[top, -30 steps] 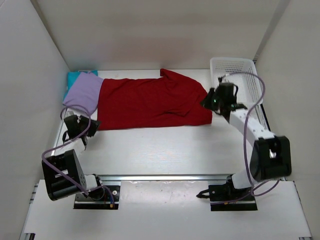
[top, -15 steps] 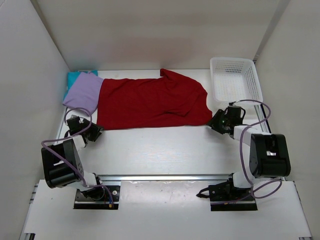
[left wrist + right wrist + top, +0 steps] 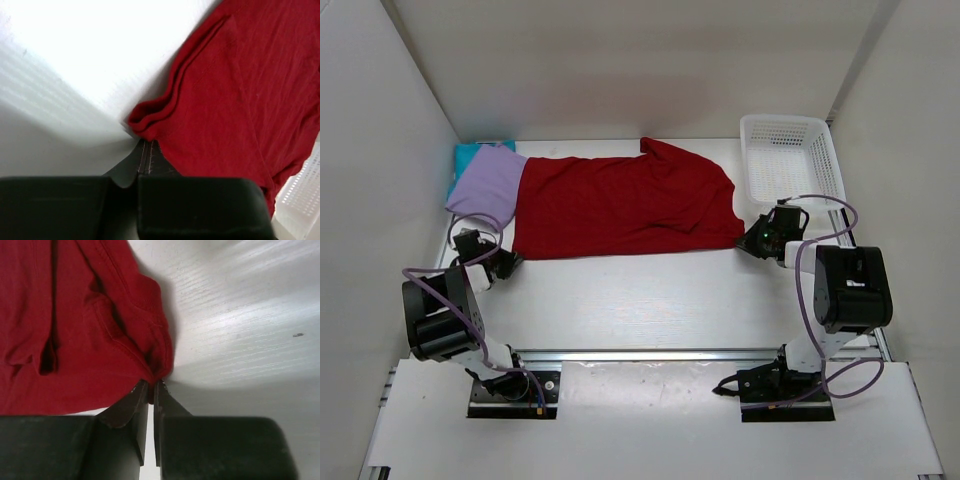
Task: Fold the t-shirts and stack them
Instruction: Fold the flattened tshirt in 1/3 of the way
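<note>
The red t-shirt [image 3: 625, 205] lies spread flat across the back of the table. Its left end overlaps the folded lavender t-shirt [image 3: 485, 187], which rests on the teal t-shirt [image 3: 470, 155] in the back left corner. My left gripper [image 3: 508, 260] is low at the red shirt's near left corner; in the left wrist view the gripper [image 3: 145, 146] is shut, with the bunched corner of the red shirt [image 3: 225, 100] at its tips. My right gripper [image 3: 752, 240] is at the near right corner; in the right wrist view the gripper [image 3: 152, 388] is shut on the hem of the red shirt [image 3: 75, 315].
A white lattice basket [image 3: 790, 155] stands at the back right, just beyond my right gripper; its corner shows in the left wrist view [image 3: 300, 200]. White walls close in the table on three sides. The arm bases and rail run along the near edge.
My right arm came down from the shirt's right edge to its near right corner. My left gripper came down at the near left corner. The shirt has hardly moved.
</note>
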